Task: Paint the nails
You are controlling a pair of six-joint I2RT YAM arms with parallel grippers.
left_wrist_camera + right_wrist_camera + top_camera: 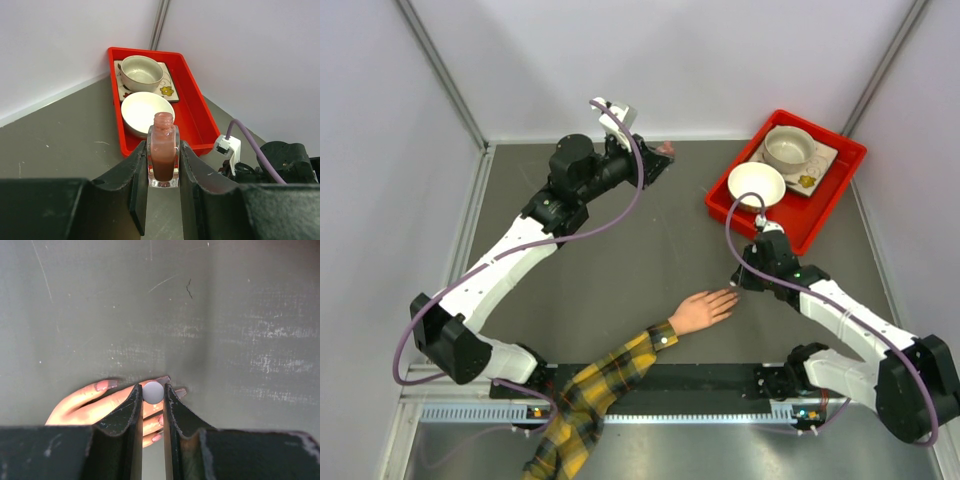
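Two arms and two tools were observed. The left tool (163, 150) is clamped on one small clear-glass nail-polish bottle (163, 159). The bottle is square-bodied, holds dull pinkish-brown liquid, and stands upright with its threaded neck uncapped. The overhead view places it at the far centre of the dark grey matte bench (620, 270). The right tool (153, 391) is closed on one small pale grey ball-shaped knob (153, 392), seen end-on, and whatever hangs beneath the knob cannot be told. Directly under it lies one smooth pale peach mannequin hand (703, 310). The hand rests near the centre of the bench with its fingers pointing to the far right. It sits in one yellow-and-dark plaid fabric sleeve (605, 380) that runs off the near edge. The nails (102, 385) face upward and are glossy pink. At least four can be counted in the right wrist view, with the rest obstructed by the tool fingers, and the overhead view is too coarse to show any. Both wrist views show fine pale scratches on the bench surface. At the far right sits one red plastic rectangular tray (815, 215). It holds one plain white round bowl (757, 185) and one beige round cup (788, 148), the cup standing on one square white saucer (167, 90). The saucer's yellow flower print is visible in the left wrist and overhead views.
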